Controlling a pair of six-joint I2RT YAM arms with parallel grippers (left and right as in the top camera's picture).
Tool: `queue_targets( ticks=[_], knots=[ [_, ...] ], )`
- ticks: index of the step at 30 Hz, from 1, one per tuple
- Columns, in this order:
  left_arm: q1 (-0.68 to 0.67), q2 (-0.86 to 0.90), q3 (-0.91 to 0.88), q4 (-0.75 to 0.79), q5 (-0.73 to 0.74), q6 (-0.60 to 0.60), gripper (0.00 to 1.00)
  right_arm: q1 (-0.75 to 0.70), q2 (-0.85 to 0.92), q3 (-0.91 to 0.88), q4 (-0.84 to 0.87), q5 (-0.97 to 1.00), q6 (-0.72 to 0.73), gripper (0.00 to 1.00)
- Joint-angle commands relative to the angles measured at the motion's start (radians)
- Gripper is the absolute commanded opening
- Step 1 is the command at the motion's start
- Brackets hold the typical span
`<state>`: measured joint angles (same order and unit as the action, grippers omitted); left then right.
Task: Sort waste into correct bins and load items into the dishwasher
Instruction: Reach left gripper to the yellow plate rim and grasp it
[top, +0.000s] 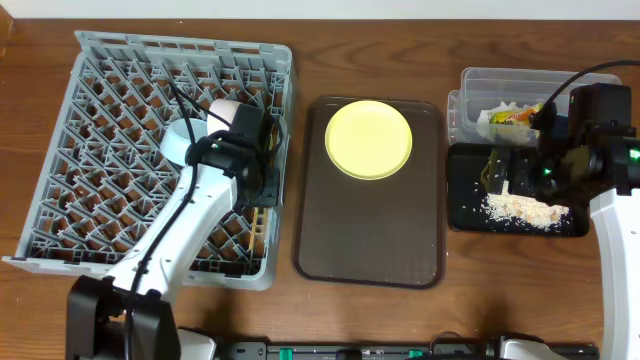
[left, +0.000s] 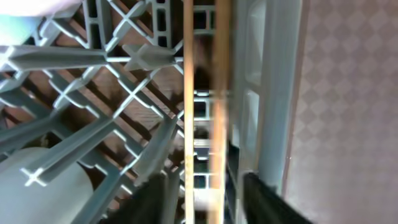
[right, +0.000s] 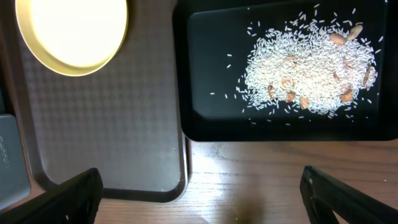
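Two wooden chopsticks (left: 189, 93) lie along the right wall of the grey dish rack (top: 100, 120). My left gripper (left: 211, 202) straddles them, jaws parted, with a gap beside the right finger (left: 267, 199). In the rack stand a light blue bowl (top: 178, 142) and a white bowl (top: 222, 108). The yellow plate (top: 368, 138) sits on the brown tray (top: 370, 240). Rice scraps (right: 305, 68) lie in the black tray (right: 211, 62). The crumpled wrapper (top: 515, 113) is in the clear tub (top: 475, 85). My right gripper (right: 202, 199) hangs wide open and empty above the wood near both trays.
The brown tray's corner (right: 112, 124) and the black tray's near edge lie just ahead of the right fingers. Stray rice grains dot the black tray floor. The rack's diagonal pegs (left: 93, 59) crowd the space left of the chopsticks.
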<state>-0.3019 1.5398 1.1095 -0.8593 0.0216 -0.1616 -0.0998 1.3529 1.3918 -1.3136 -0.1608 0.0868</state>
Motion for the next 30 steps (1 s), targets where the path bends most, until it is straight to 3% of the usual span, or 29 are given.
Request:
queue_targets(
  ticks=[1,7,12,16,21,25,30],
  knots=[
    [0.003,-0.053,0.028,-0.016,-0.003,-0.004,0.55,-0.005,0.002,0.001,0.001,-0.005,-0.014,0.99],
    [0.003,-0.219,0.064,0.011,0.095,-0.011,0.64,-0.005,0.002,0.001,0.008,-0.005,-0.013,0.99],
    [0.002,-0.199,0.263,-0.057,0.095,-0.011,0.65,-0.005,0.002,0.001,0.012,-0.005,-0.013,0.99],
    [-0.026,-0.108,0.431,-0.058,0.094,-0.002,0.65,-0.005,0.002,0.001,0.012,-0.005,-0.013,0.99],
    [-0.128,0.094,0.565,-0.035,0.094,0.112,0.69,-0.005,0.002,0.001,0.013,-0.005,-0.013,0.99],
    [-0.219,0.225,0.570,0.038,0.094,0.204,0.73,-0.005,0.002,0.001,0.012,-0.005,-0.013,0.99],
    [-0.316,0.396,0.569,0.070,0.095,0.214,0.79,-0.005,0.002,0.001,0.012,-0.005,-0.013,0.99]
  ],
)
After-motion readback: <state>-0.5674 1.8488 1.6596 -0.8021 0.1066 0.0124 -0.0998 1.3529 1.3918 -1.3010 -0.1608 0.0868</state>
